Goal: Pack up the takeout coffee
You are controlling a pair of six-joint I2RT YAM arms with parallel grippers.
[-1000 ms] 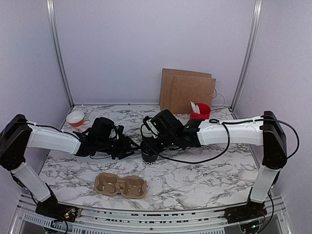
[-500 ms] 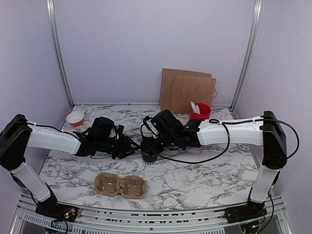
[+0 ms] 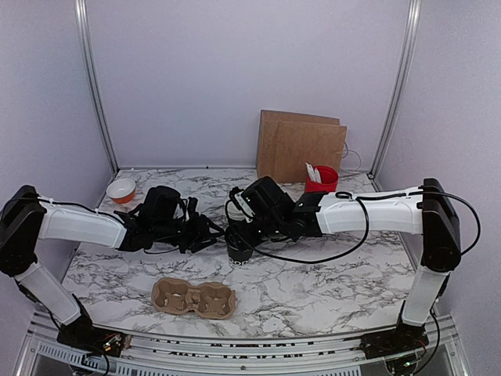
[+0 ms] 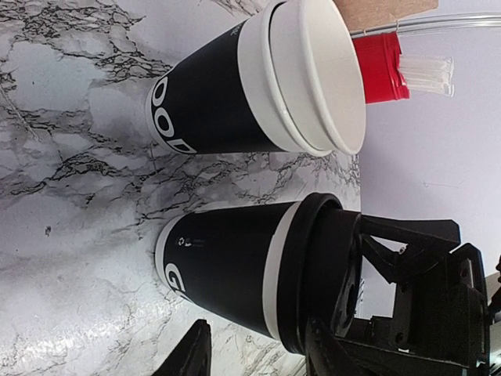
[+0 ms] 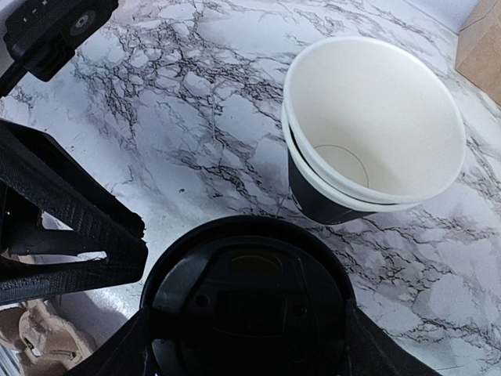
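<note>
As the right arm (image 3: 368, 211) stretches left, fingers (image 4: 415, 229) grip the lid (image 5: 246, 305).

Lidded cup (image 4: 227, 274) just beside lidless cup (image 4: 211, 102); carrier (image 3: 193, 298) nearer, leftward.

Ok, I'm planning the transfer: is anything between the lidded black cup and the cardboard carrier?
Nothing visible does. Only bare marble table lies between the lidded black cup and the cardboard carrier; the left tool sits beside the cup, off that line.

A white counter (image 3: 329, 290) veined in black stands inside plain lilac walls (image 3: 235, 78). Two metal posts (image 3: 95, 86) rise at its far corners. The light is soft and even.
</note>
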